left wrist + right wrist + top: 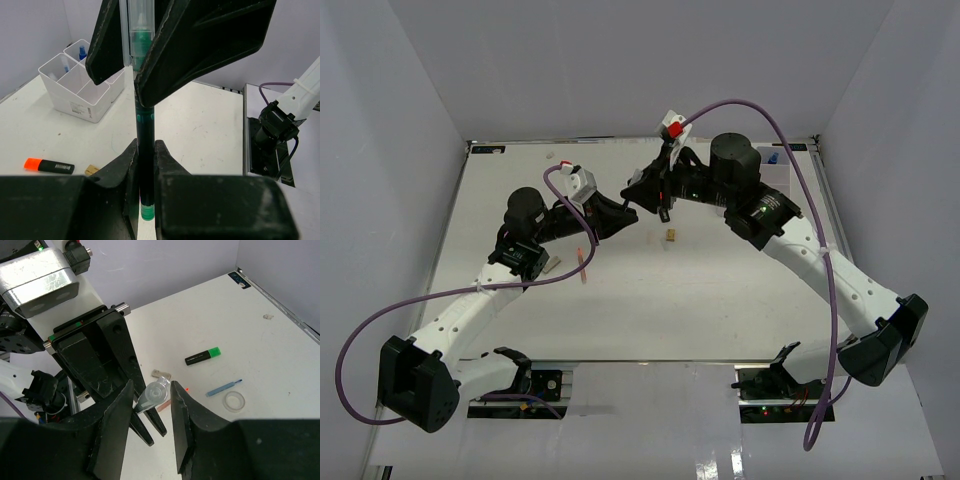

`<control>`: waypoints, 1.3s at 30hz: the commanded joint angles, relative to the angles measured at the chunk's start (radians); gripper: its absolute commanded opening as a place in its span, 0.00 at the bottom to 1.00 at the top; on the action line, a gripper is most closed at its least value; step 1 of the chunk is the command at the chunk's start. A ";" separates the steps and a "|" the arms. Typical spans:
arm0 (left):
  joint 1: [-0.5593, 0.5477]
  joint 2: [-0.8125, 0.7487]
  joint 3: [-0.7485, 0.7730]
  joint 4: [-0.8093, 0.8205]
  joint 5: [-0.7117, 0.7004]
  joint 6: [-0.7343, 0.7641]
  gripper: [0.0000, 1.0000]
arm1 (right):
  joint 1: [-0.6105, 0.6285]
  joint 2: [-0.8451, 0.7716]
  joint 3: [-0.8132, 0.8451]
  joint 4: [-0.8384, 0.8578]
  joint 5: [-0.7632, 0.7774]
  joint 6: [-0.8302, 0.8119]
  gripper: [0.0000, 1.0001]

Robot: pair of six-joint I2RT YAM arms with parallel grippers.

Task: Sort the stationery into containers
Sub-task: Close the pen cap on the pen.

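- The dark pen is held up off the table, between the two arms, so that it can be passed from one to the other (a handover, by the look of it).
- The left gripper is clenched on the pen's lower barrel, which is seen upright in that wrist's view.
- The right gripper is set around the pen's clear end. It only flanks the pen and does not press on it.
- The white organiser box is seen beyond the pen, with a blue-capped bottle already stood in a far compartment. It is judged a likely destination.
- The orange-capped marker, tan block, green-capped marker, thin blue pen and tape ring are seen lying on the table, so much of the sorting is judged undone.
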 commanded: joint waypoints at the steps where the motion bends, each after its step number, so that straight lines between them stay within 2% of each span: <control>1: -0.006 -0.019 -0.008 0.015 0.016 0.010 0.00 | -0.002 -0.011 0.043 -0.004 -0.020 -0.001 0.43; 2: -0.004 -0.019 -0.009 0.017 0.012 0.009 0.00 | -0.002 -0.016 0.041 -0.009 -0.019 -0.002 0.48; 8: -0.004 -0.022 -0.014 0.029 0.007 -0.005 0.00 | -0.001 -0.077 -0.007 -0.030 0.005 -0.007 0.66; 15: -0.004 -0.021 -0.012 0.037 0.015 -0.019 0.00 | -0.018 -0.142 0.022 -0.057 0.087 -0.044 0.75; 22: -0.004 -0.025 -0.014 0.040 0.018 -0.025 0.00 | -0.021 -0.091 0.087 -0.064 0.041 -0.038 0.75; 28: -0.004 -0.019 -0.014 0.046 0.027 -0.029 0.00 | -0.021 -0.059 0.087 -0.032 0.030 -0.022 0.67; 39: -0.004 -0.012 -0.015 0.052 0.039 -0.028 0.00 | -0.021 -0.030 0.090 -0.003 0.035 -0.007 0.59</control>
